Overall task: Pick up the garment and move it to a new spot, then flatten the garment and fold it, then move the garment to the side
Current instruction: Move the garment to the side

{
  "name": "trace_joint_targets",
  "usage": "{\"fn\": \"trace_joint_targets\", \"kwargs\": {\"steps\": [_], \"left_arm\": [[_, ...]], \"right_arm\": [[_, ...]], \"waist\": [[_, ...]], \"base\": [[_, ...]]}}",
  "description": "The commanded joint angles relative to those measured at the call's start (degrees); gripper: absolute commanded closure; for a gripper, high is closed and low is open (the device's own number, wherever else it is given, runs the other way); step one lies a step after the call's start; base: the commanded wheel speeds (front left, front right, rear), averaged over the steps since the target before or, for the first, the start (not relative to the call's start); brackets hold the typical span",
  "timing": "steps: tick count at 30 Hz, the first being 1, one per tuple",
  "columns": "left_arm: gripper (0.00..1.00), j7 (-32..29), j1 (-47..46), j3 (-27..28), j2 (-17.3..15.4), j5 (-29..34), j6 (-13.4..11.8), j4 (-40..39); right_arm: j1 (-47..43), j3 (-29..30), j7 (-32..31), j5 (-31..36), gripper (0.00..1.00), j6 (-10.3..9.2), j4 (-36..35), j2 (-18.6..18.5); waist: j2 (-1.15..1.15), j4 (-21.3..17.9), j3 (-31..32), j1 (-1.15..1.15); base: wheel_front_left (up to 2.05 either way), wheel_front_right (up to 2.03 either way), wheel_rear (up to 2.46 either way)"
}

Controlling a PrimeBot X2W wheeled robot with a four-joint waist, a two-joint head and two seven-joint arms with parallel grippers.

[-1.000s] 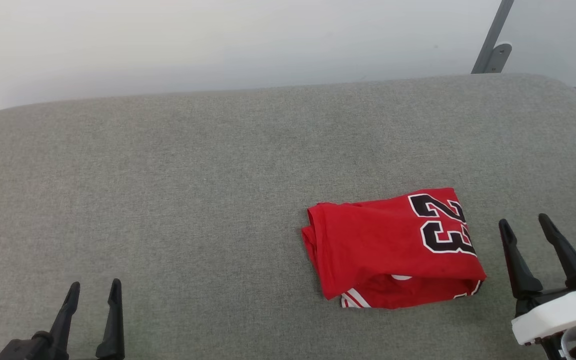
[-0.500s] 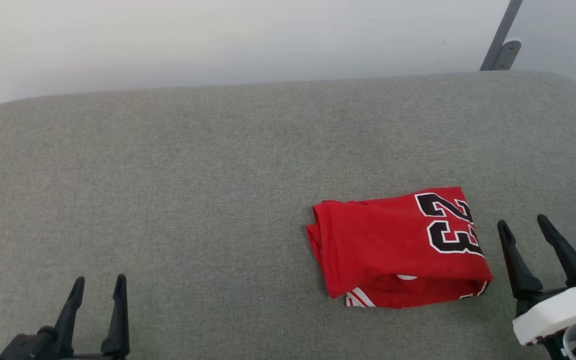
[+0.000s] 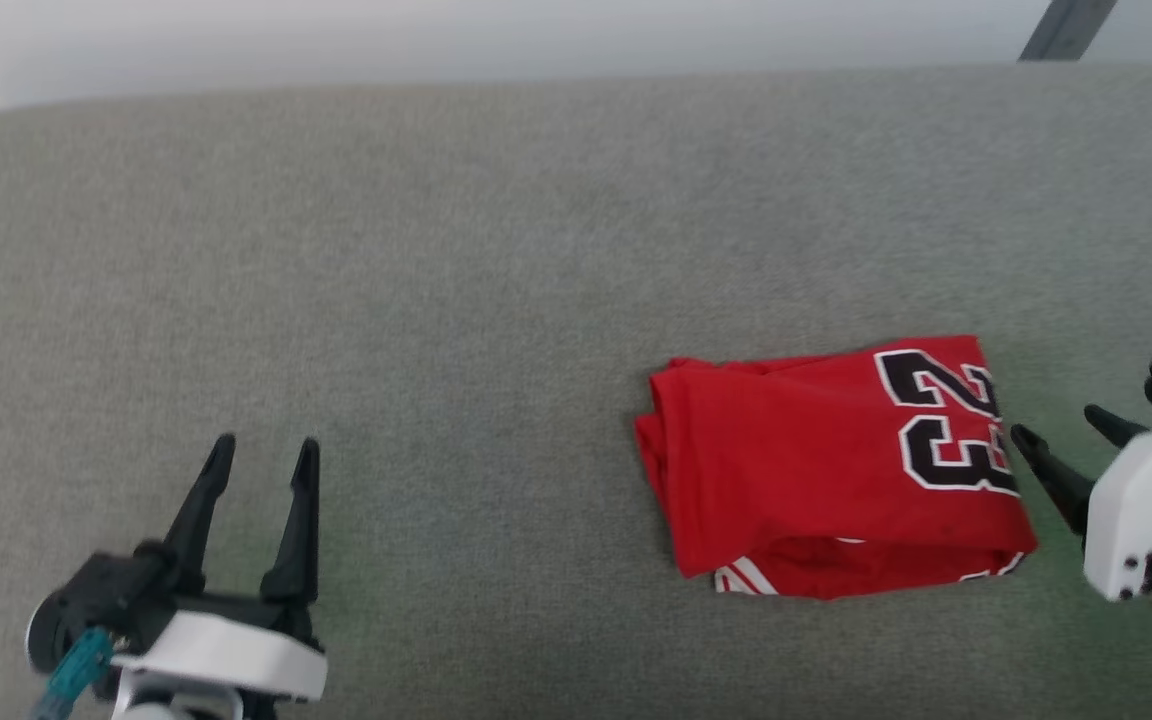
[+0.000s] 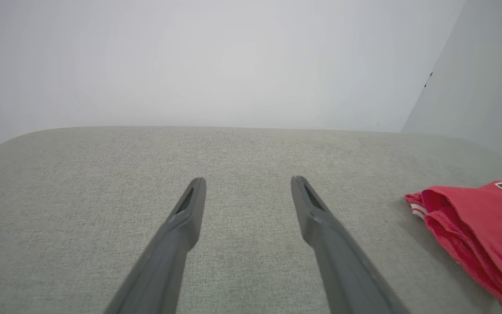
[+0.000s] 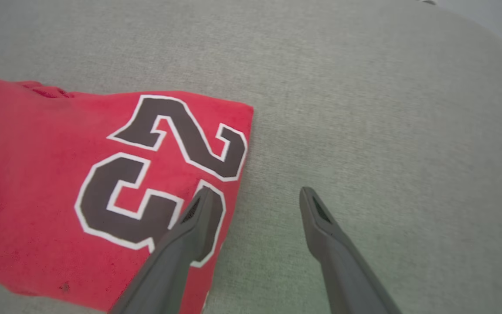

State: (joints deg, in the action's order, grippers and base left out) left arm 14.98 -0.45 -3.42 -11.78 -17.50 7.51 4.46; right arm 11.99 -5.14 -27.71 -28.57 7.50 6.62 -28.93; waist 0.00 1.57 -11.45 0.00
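Items as I see them from my station:

1. Counter (image 3: 436, 250): covered in grey woven fabric, with rounded far corners. It spans nearly the whole head view. A pale wall (image 3: 436, 40) stands behind it, and a grey metal bar (image 3: 1066, 30) slants at the top right.

2. Shirt (image 3: 816, 480): red and folded into a rough rectangle. It lies flat on the right half of the counter. A black number 23 (image 3: 946, 425) outlined in white sits at its right end. Red-and-white striped trim (image 3: 741, 578) peeks from under the near edge. The left end is bunched into soft folds. In my left wrist view the shirt (image 4: 477, 226) lies off to the right. In my right wrist view it (image 5: 37, 174) covers the left side.

3. Left hand (image 3: 266, 443): near the lower left, well apart from the shirt. Its fingers are spread and hold nothing. From the wrist I see this hand (image 4: 248, 181) over bare grey fabric.

4. Right hand (image 3: 1054, 422): just beside the shirt's right edge, fingers spread and holding nothing. From the wrist, this hand (image 5: 256, 190) has one finger over the edge of the number (image 5: 159, 174) and the other over bare counter. I cannot tell whether either finger touches the cloth.
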Motion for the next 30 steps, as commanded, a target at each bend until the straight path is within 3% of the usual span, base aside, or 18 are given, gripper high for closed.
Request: {"fn": "trace_joint_targets", "kwargs": {"steps": [1, 10, 15, 16, 17, 18, 19, 25, 30], "left_arm": [[0.0, 0.29, -1.95, -0.67, -0.27, -0.27, -0.08, 0.29], [0.0, 0.3, -7.49, -3.77, 0.11, -1.06, -0.08, 1.31], [0.0, 0.3, -9.04, -4.3, -0.14, -1.42, -0.08, 1.8], [0.0, 0.3, -9.21, -4.22, -0.22, -1.46, -0.08, 1.82], [0.0, 0.3, -9.21, -4.22, -0.22, -1.46, -0.08, 1.82], [0.0, 0.29, -9.37, -4.1, -0.3, -1.49, -0.08, 1.88], [0.0, 0.3, -9.5, -3.91, -0.38, -1.48, -0.08, 1.98], [0.0, 0.3, -9.75, -3.58, -1.51, -1.13, -0.08, 1.49], [0.0, 0.29, -11.56, -4.49, -3.09, -1.34, -0.08, -0.16]], "right_arm": [[2.29, -0.42, -2.61, -1.35, 0.0, -0.03, 0.25, -0.63], [6.26, -6.26, -17.3, -6.33, 0.0, -0.03, 2.62, -2.37], [6.18, -8.25, -18.7, -7.44, 0.0, -0.03, 4.1, -1.19], [6.24, -8.48, -18.53, -7.47, 0.53, -0.03, 4.34, -0.95], [6.24, -8.48, -18.53, -7.47, 0.53, -0.03, 4.34, -0.95], [6.22, -8.98, -18.38, -7.56, 0.84, -0.03, 4.45, -0.95], [6.18, -9.02, -18.17, -7.78, 1.0, -0.03, 4.72, -0.89], [7.89, -5.94, -12.31, -8.63, 1.0, -0.17, 4.2, -1.32], [7.84, 0.75, -6.32, -9.2, 1.0, -0.13, 4.01, -3.95]], "waist": [[0.0, 1.37, -2.49, 0.0], [0.0, 4.04, -7.68, 0.0], [0.0, 4.68, -9.2, 0.0], [0.0, 4.64, -9.31, 0.0], [0.0, 4.64, -9.31, 0.0], [0.0, 4.56, -9.39, 0.0], [0.0, 4.32, -9.41, 0.0], [0.0, 0.92, -9.41, 0.0], [0.0, -4.11, -11.3, 0.0]], "base": [[0.0, 0.0, 0.0], [0.0, 0.0, 0.0], [0.0, 0.0, 0.0], [0.0, 0.0, 0.0], [0.0, 0.0, 0.0], [0.0, 0.0, 0.0], [0.0, 0.0, 0.0], [0.0, 0.0, 0.0], [0.0, 0.0, 0.0]]}}
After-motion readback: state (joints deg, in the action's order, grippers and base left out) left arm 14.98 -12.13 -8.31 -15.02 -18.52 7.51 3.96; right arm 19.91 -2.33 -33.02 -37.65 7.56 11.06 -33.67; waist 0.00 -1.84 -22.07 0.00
